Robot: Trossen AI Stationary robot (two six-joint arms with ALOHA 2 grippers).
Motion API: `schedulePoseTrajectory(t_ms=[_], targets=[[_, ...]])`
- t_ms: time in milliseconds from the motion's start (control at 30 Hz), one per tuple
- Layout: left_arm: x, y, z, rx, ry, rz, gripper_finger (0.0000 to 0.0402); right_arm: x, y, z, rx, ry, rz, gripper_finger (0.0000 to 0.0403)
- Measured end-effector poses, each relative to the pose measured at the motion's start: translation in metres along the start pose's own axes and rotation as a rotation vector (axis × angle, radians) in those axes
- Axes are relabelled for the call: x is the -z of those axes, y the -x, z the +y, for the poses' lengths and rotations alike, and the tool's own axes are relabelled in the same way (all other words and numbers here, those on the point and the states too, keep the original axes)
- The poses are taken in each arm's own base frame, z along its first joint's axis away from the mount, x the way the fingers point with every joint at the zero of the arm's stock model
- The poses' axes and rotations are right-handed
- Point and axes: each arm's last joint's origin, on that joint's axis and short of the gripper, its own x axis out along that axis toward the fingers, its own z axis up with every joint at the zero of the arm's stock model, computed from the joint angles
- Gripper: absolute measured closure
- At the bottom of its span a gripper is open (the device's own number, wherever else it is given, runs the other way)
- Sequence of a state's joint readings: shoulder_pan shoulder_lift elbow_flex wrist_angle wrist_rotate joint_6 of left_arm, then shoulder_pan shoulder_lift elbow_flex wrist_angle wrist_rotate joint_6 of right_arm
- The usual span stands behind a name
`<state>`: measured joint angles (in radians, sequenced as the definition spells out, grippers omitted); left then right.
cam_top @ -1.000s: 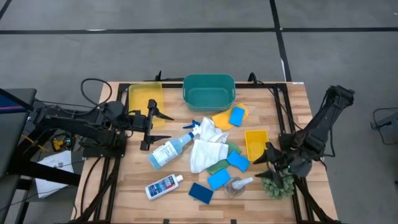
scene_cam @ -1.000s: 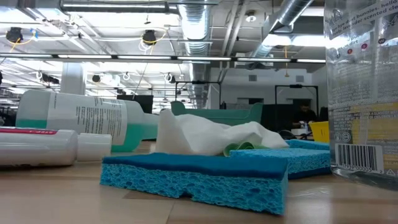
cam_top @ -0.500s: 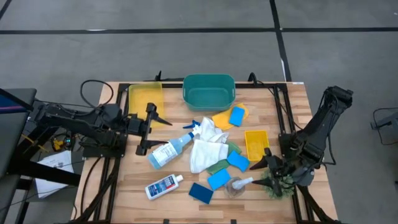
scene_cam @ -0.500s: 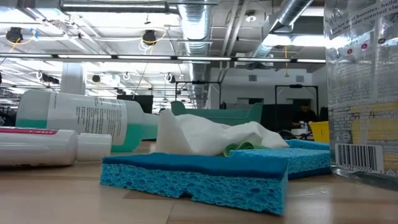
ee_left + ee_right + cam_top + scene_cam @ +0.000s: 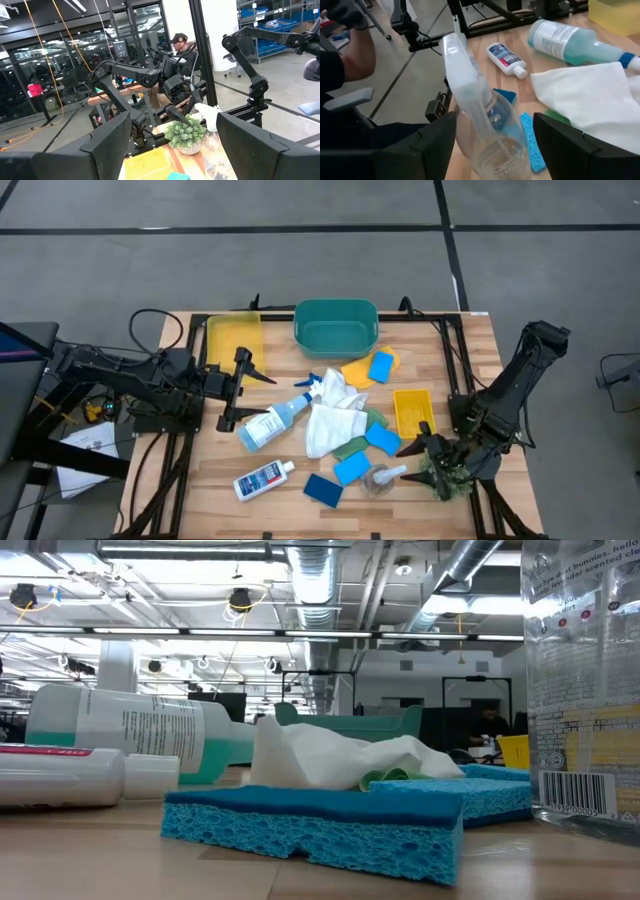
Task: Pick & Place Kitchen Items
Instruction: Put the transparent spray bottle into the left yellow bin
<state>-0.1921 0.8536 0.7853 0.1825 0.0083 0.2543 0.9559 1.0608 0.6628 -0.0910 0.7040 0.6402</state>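
Right tool (image 5: 414,452) up at the top of the large clear bottle, jaws spread; left tool (image 5: 243,385) waiting open at the left.
Right arm folds down over the surface's (image 5: 200,470) near right corner, fingers either side of the bottle, beside the spiky green plant (image 5: 447,475). Left arm lies level, near the blue-trigger spray bottle (image 5: 277,418). Centre: white cloth (image 5: 328,420), sponges, labelled white bottle (image 5: 262,478) near left. Teal basin (image 5: 336,326) far. Grey floor around; a seated person (image 5: 184,50) beyond.
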Motion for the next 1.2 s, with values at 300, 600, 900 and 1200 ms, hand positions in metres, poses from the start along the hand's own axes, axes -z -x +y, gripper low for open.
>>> schedulePoseTrajectory(t_ms=[300, 600, 900, 1200], targets=[[0.0, 0.0, 0.0, 0.0, 0.0, 0.001, 0.0112, -0.003, -0.002, 0.002, -0.012, 0.004, -0.025, 0.0148], [0.0, 0.0, 0.0, 0.001, 0.0, 0.003, 0.0112, -0.007, -0.002, 0.003, -0.025, 0.011, -0.055, 0.0148], [0.0, 0.0, 0.0, 0.001, 0.0, 0.003, 0.0112, -0.004, -0.018, 0.002, -0.035, 0.005, -0.019, 0.0148], [0.001, 0.0, 0.0, 0.002, 0.001, 0.007, 0.0112, -0.005, -0.018, 0.001, -0.035, 0.0, -0.024, 0.0164]])
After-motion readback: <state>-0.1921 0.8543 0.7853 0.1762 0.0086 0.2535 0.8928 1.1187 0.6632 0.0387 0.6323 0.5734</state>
